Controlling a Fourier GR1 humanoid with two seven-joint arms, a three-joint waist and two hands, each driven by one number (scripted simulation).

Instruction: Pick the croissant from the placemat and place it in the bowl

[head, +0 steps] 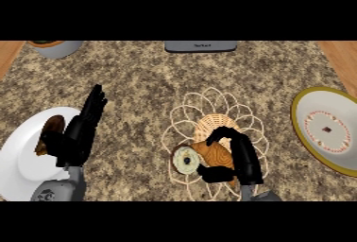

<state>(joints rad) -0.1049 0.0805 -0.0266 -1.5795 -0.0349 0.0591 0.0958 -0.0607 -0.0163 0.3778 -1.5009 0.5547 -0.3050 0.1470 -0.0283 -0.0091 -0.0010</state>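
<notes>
Right hand (241, 156) is gripping the croissant (199, 153), fingers curling over its top and thumb wrapping in from below. The croissant is lying with its long axis roughly left to right across the view. A pale round end face is pointing to the view's left and the brown, streaky body is running right into the palm. Most of the far end is hiding under the hand. It is sitting over the lower left part of the placemat (217, 124); cannot tell if it is resting on it or lifted.

The placemat is wicker, with a tight woven round centre and open looped petals around it, and is lying flat on the speckled stone counter (140, 80).

Left hand (80, 132) is showing at the view's left, open with straight fingers pointing up the view. It is covering the right edge of the white plate (21, 156). The plate is smooth and round, well apart from the croissant. A dark brown thing (50, 132) is lying inside it, partly hidden, kind unclear.

A grey bowl (310, 118) with a yellowish rim is sitting at the right. A grey box (200, 46) and a grey pot (55, 48) are sitting at the far edge.
</notes>
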